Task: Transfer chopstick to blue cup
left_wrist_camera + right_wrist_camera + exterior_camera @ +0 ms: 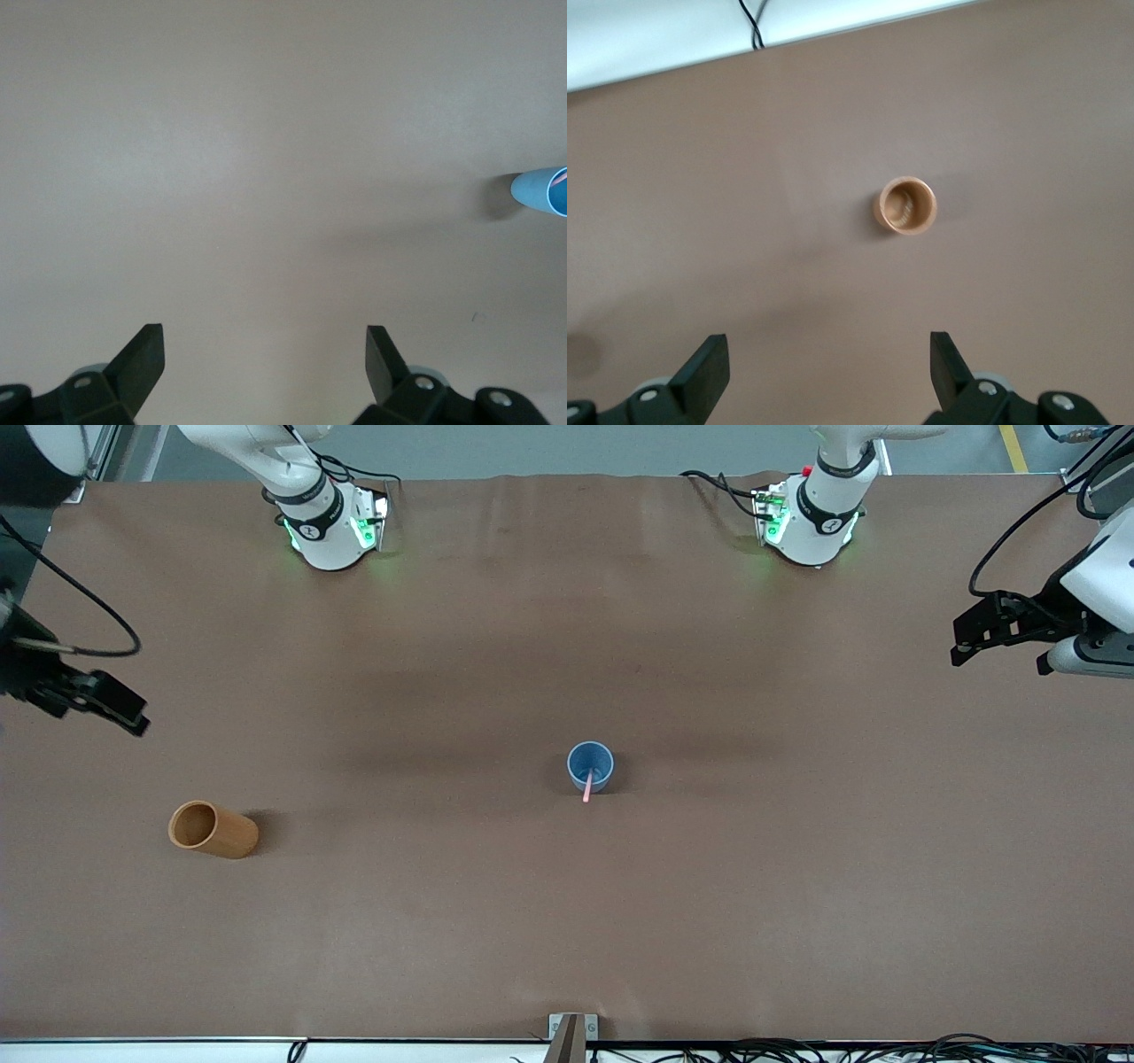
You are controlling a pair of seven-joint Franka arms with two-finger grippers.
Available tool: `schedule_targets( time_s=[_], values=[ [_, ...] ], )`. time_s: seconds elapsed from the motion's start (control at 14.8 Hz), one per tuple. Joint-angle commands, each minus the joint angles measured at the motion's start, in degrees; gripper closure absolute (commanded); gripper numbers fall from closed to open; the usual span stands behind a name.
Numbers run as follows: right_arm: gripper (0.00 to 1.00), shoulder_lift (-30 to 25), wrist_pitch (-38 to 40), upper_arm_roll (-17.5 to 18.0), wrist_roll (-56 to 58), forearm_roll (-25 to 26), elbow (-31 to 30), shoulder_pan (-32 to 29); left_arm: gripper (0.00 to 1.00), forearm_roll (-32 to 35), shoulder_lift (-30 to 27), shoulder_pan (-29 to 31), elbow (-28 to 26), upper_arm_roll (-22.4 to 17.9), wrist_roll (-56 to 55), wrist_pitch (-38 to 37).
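Observation:
The blue cup [590, 764] stands upright in the middle of the table. The pale-pink chopstick [588, 786] stands in it, leaning over the rim toward the front camera. The cup [539, 189] also shows at the edge of the left wrist view, with a sliver of pink in its mouth. My left gripper [961, 642] [264, 341] is open and empty, up over the left arm's end of the table. My right gripper [124, 708] [827, 345] is open and empty, up over the right arm's end of the table.
An orange-brown cylindrical cup [213, 829] stands toward the right arm's end, nearer the front camera than the blue cup; it shows empty in the right wrist view [905, 205]. A metal bracket [572, 1029] sits at the table's front edge.

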State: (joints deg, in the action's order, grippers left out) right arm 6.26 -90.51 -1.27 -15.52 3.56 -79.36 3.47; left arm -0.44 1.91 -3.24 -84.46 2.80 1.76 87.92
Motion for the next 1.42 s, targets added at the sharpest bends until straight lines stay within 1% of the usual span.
schedule_targets(
  time_s=[0.0, 0.14, 0.2, 0.34, 0.41, 0.61, 0.68, 0.81, 1.02, 1.36],
  values=[
    [0.0, -4.4, 4.27, 1.1, 1.11, -1.19, -2.38, -1.62, 0.0, 0.0, 0.2, -0.45, 1.05, -0.07, 0.35, -1.08],
    [0.0, -5.29, 4.91, 0.92, 1.72, -1.19, -2.38, -1.62, 0.0, 0.0, 0.29, -0.19, 1.05, -0.16, 0.52, -1.08],
    [0.0, -6.77, 4.99, 0.92, 1.81, -1.19, -3.34, -1.62, 0.0, -0.09, -0.14, -0.02, 1.05, -0.07, 0.61, -1.08],
    [0.0, -10.55, 4.12, 1.01, 2.25, -1.28, -8.07, -1.62, 0.0, 0.0, -0.06, -0.1, 1.05, -0.16, 0.7, -1.0],
    [0.0, -11.17, 4.12, 0.84, 3.12, -1.37, -9.05, -1.62, 0.0, 0.0, -0.06, -0.19, 1.05, -0.07, 0.7, -1.08],
    [0.0, -10.39, 3.77, -0.48, 7.08, -1.54, -8.71, -1.88, 0.0, -0.09, 0.29, -0.45, 1.05, -0.07, 0.35, -1.08],
    [0.0, -9.43, 3.07, -0.92, 7.35, -2.5, -8.27, -3.19, 0.0, -0.09, 0.29, -0.45, 1.14, -0.07, 0.44, -1.08],
    [0.0, -7.94, 2.18, -1.54, 9.88, -7.15, -6.43, -6.79, 0.0, -0.09, 0.29, -0.63, 1.14, -0.07, 0.08, -1.08],
    [0.0, -5.82, 2.44, -1.54, 10.77, -7.08, -4.05, -7.34, 0.0, 0.0, 0.29, -0.28, 1.14, -0.07, 0.44, -1.08],
    [0.0, -6.17, 2.62, -1.19, 12.61, -6.73, -4.48, -6.37, 0.0, 0.09, 0.29, -0.1, 1.14, -0.07, 0.44, -1.08]
  ],
)
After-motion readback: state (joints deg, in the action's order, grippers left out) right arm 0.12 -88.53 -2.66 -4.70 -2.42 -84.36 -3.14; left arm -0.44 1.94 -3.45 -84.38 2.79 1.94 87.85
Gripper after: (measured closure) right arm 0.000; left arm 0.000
